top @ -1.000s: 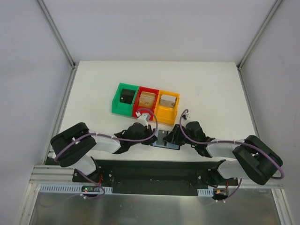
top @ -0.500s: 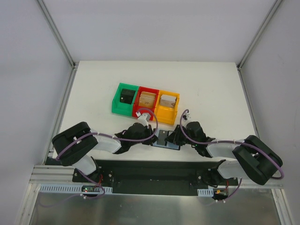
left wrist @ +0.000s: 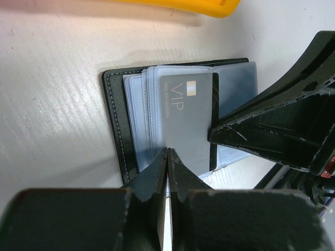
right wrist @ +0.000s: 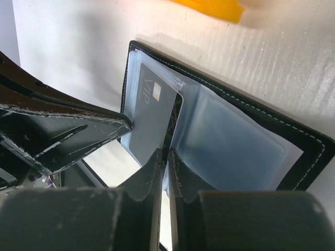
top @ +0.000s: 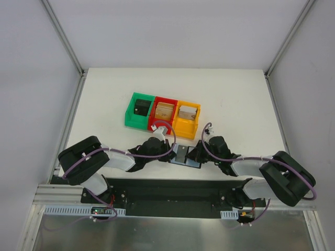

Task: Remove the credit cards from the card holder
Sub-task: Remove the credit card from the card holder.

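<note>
Both end effectors are pressed together, nothing visibly pinched. The left end effector [left wrist: 168,152] has its tip on the card's [left wrist: 186,123] near edge, and the card's long axis runs straight away from it. The right end effector [right wrist: 165,152] presses by the card's other side. The holder [top: 187,158] lies open on the surface [top: 235,104], lower centre of the top view. We'd slide the card out with the right.

White table [top: 235,99] carries 3 coloured bins [top: 166,99] and an open card holder [top: 184,156].

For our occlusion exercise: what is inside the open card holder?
A grey VIP card lies among clear plastic sleeves inside the black card holder. Any cards under it are hidden.
</note>
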